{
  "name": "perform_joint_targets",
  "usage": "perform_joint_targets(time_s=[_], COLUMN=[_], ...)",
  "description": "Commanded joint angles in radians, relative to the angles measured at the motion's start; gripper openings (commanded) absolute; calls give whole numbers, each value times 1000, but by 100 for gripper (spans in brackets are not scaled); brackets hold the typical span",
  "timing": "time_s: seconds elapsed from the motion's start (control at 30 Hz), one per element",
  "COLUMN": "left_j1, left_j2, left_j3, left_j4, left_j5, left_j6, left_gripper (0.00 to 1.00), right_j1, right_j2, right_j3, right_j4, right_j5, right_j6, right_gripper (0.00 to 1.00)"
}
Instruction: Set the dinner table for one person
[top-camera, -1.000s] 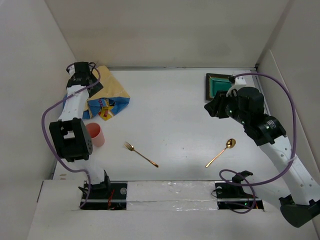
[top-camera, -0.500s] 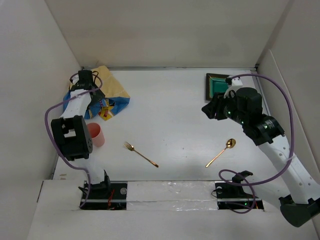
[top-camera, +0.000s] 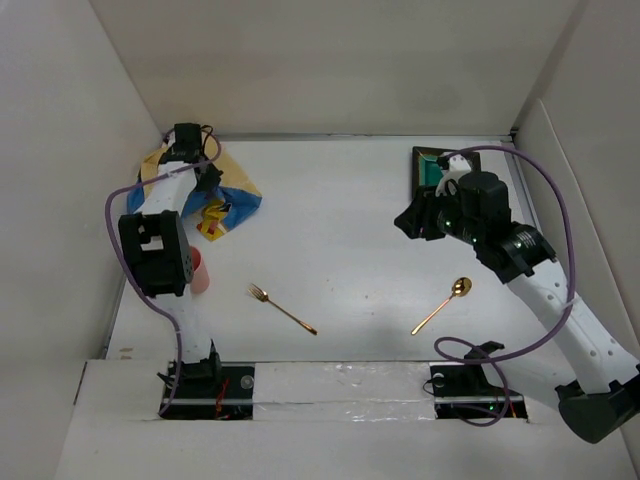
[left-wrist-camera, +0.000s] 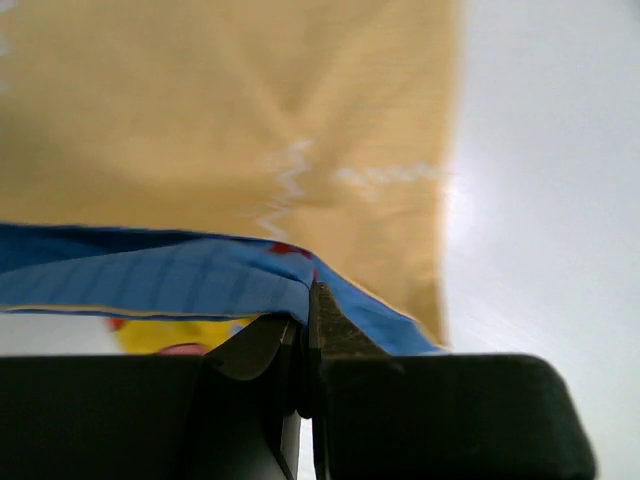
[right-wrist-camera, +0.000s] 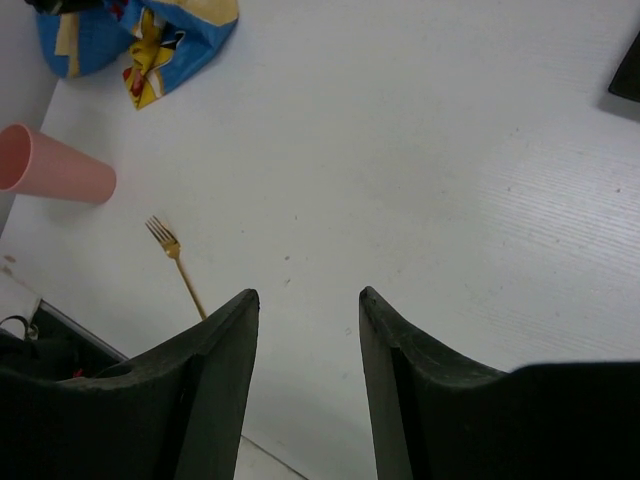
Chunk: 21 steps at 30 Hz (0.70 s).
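Shifted right and down since a second ago, left fingers (left-wrist-camera: 340, 335) now clamp tight on the blue folded edge of the placemat (left-wrist-camera: 250, 130). Right fingers (right-wrist-camera: 215, 370) hang parted over open white surface (top-camera: 350, 230), well right of the placemat.

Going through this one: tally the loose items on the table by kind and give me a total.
placemat: 1
cup: 1
fork: 1
spoon: 1
teal dish: 1
Total: 5
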Motion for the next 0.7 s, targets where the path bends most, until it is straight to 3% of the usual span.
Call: perform_joint_targets(time_s=[0.0,0.13,0.27,0.37,0.53,0.67], left_j1=[-88,-206,-316,-341,-298,-263], left_j2=[-51,-22,35,41,-104,-229], left_j3=[137,365,737,857,751,448], left_j4=[70,17,-60,-10,60,123], left_j5=[132,222,313,420,471,532], left_j6=[-18,-10,-7,-41,-15,57], left_gripper=[0,0,0,0,0,0], right_j1=[26,35,35,35,35,17], right_j2=[25,55,79,91,98,75], right_j3=[-1,16,52,90,118,99], right_j4=[63,83,97,108,100,91], right_j5=[-4,11,34,45,86,122], right_j6=[8,14,25,28,39,51], right_gripper=[50,49,49,51,57,58])
